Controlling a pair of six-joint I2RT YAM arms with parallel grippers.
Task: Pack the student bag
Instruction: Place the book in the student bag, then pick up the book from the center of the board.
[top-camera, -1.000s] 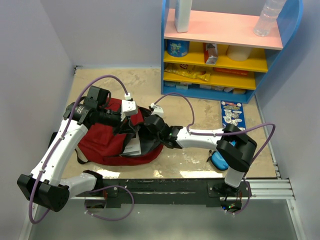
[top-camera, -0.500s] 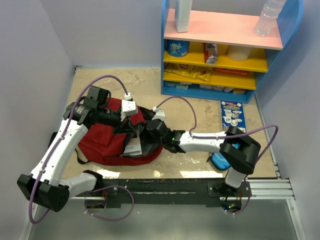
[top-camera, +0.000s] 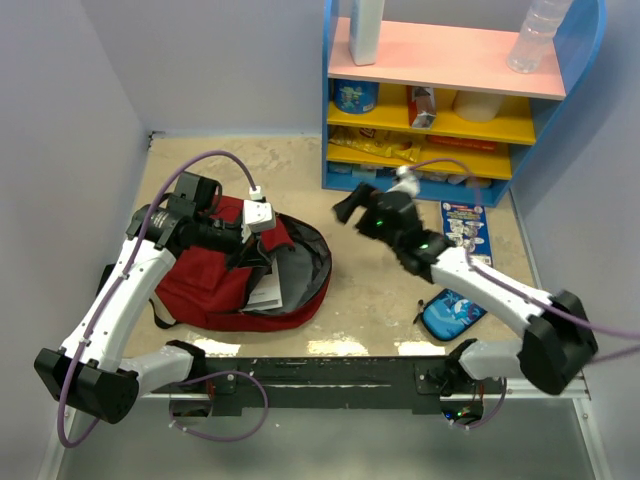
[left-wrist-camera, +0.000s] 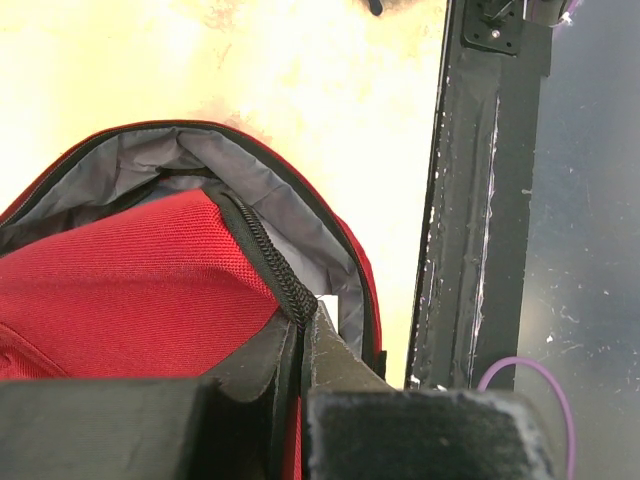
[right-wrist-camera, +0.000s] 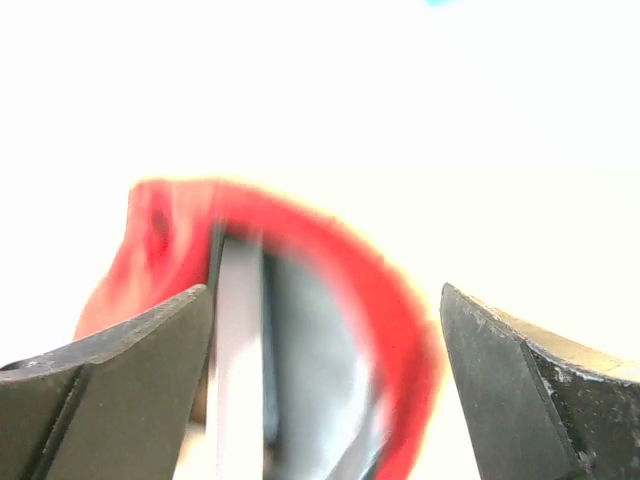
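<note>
The student bag (top-camera: 205, 285), dark red with grey lining, lies on its side at the left of the table, its mouth (top-camera: 305, 262) gaping toward the right. A white book (top-camera: 268, 290) sits inside the mouth. My left gripper (top-camera: 256, 228) is shut on the bag's black zipper edge (left-wrist-camera: 262, 245) and holds the upper lip up; in the left wrist view the left gripper (left-wrist-camera: 303, 322) pinches that edge. My right gripper (top-camera: 346, 207) hangs in the air right of the bag, open and empty. In the blurred right wrist view the right gripper (right-wrist-camera: 325, 290) faces the bag (right-wrist-camera: 340, 255) and the book's edge (right-wrist-camera: 238, 350).
A small blue zip pouch (top-camera: 455, 312) lies near the front right. A blue booklet (top-camera: 468, 228) lies flat by the shelf foot, partly behind my right arm. The blue and yellow shelf unit (top-camera: 450, 120) stands at the back right. The black base rail (top-camera: 340, 372) runs along the near edge.
My right gripper has pulled out of the bag's mouth, risen and swung right toward the shelf, and its jaws have opened wide. The left arm and bag have not moved.
</note>
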